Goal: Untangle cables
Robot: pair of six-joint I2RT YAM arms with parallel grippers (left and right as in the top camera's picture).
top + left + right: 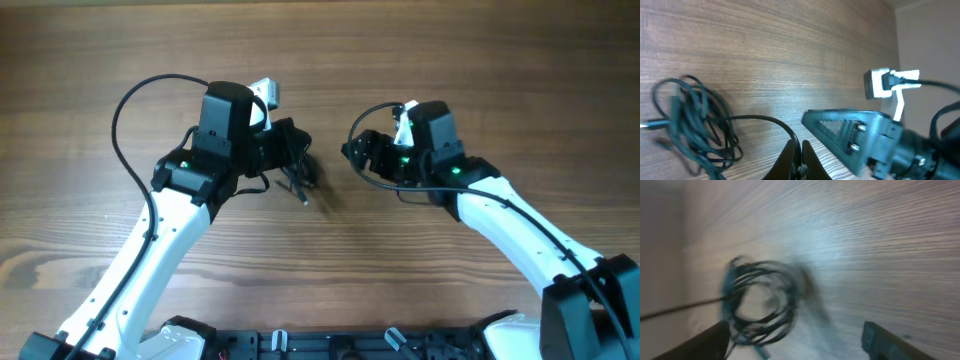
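The wooden table (330,285) is below. Above it, the left gripper (801,150) has its jaws pressed together on one strand of the cables (692,122) — a tangled bundle hanging from it. The right gripper (795,330) gapes wide — the bundle, blurred, hangs just ahead.

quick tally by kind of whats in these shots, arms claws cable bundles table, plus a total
robot arms: 2 (left arm, right arm)
claws: 2 (left claw, right claw)
cable bundle: 1
wooden table: 1
total: 6
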